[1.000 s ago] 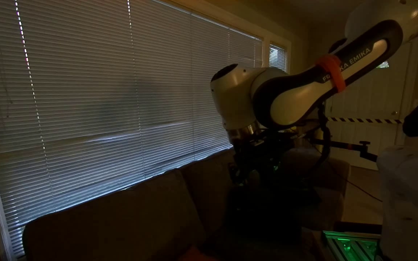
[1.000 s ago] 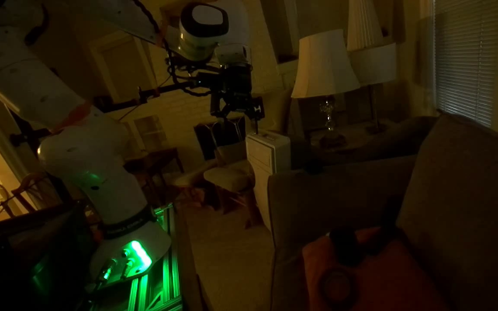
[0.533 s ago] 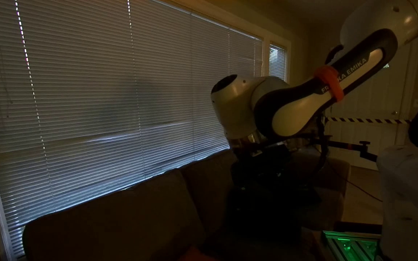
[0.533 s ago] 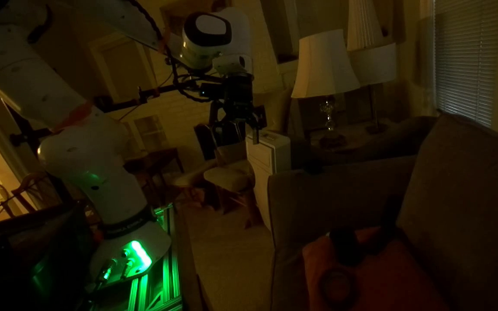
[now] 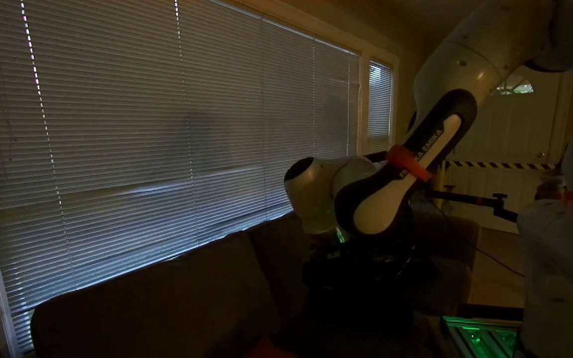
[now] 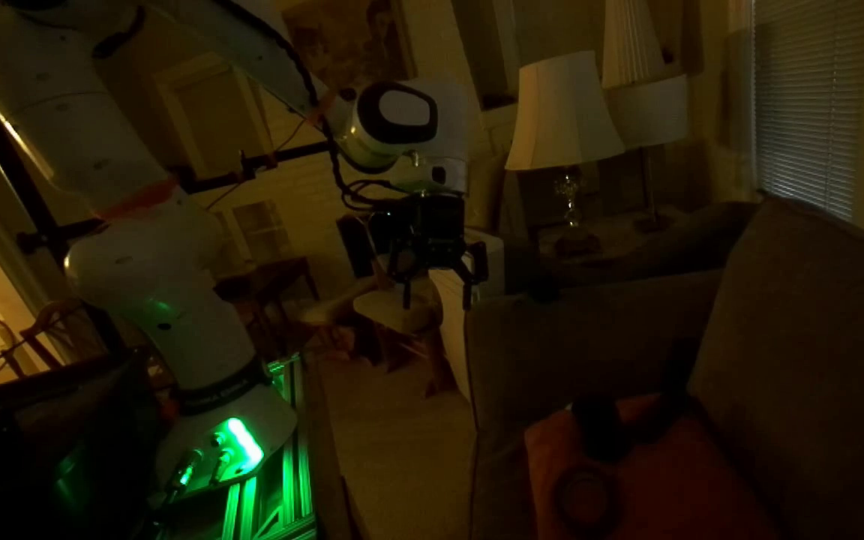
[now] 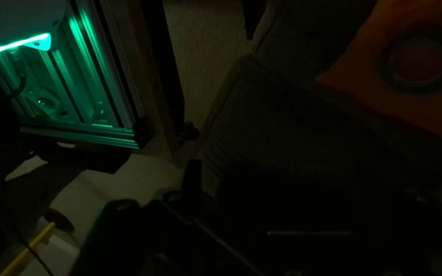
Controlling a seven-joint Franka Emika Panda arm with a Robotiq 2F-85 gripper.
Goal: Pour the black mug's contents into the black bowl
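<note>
Gloom lies over the sofa (image 6: pixel 814 322) beneath your tool (image 6: pixel 436 295); you have its two fingers (image 6: pixel 467 295) spread wide, well apart from the orange cloth (image 6: pixel 672 480).

In an exterior view, the robot arm (image 5: pixel 376 214) has white letters (image 5: pixel 428 145) on its black side panel (image 5: pixel 435 119). They say "KA EMIKA". An orange band (image 5: pixel 408 163) goes around the arm and hides some of the word. Past the band, small letters (image 5: pixel 404 173) look like "FR", but they are hard to see. In an exterior view, a black ring (image 6: pixel 223 391) low on the arm has pale marks too dim and blurry to read.
</note>
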